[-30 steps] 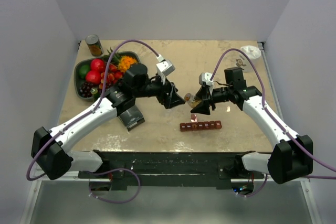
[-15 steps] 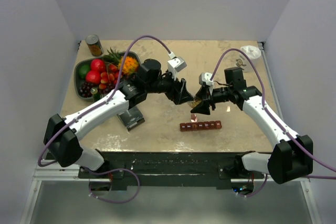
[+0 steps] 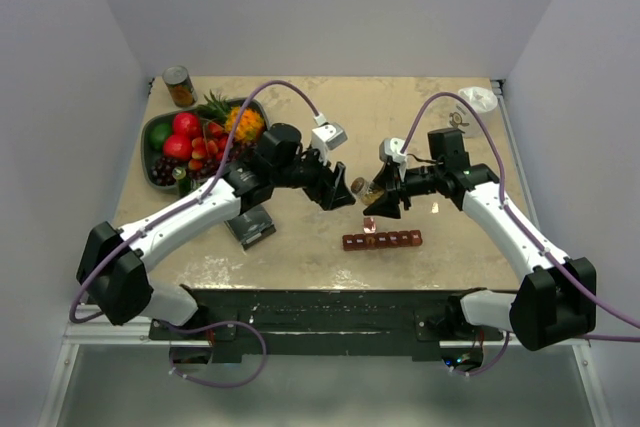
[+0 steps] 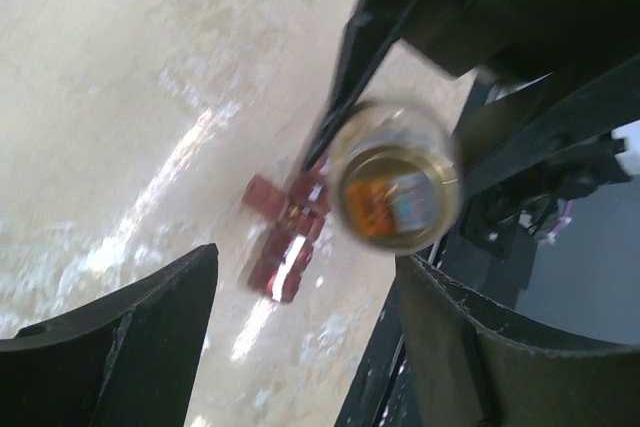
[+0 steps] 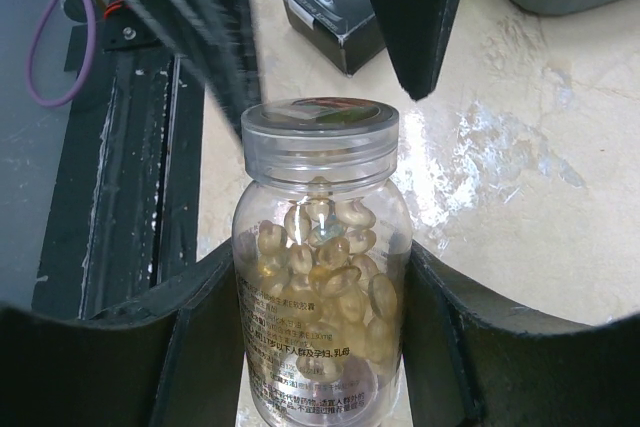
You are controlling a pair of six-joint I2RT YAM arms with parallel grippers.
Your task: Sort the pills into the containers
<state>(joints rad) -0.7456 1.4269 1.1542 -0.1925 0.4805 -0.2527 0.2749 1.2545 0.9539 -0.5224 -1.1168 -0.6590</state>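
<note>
My right gripper (image 5: 320, 347) is shut on a small clear bottle (image 5: 320, 267), its pads against both sides, held above the table. The pills (image 5: 335, 257) show through it as tan-yellow capsules, and a clear cap (image 5: 320, 132) is on its neck. My left gripper (image 3: 343, 197) is open just left of the bottle (image 3: 362, 187), its fingers (image 5: 420, 17) flanking the cap without touching. In the left wrist view the cap (image 4: 395, 190) faces me beyond my open left gripper (image 4: 305, 317). The containers (image 3: 382, 240), a dark red strip (image 4: 285, 242), lie on the table below, one lid raised.
A grey-green fruit bowl (image 3: 150, 137) sits at the back left with a metal can (image 3: 179, 85) behind it. A black box (image 3: 250, 224) lies under the left forearm. A white object (image 3: 478, 98) rests in the back right corner.
The left arm swung right toward the bottle, then drew back slightly and lower; its jaws stay open. The right arm and bottle have not moved.
</note>
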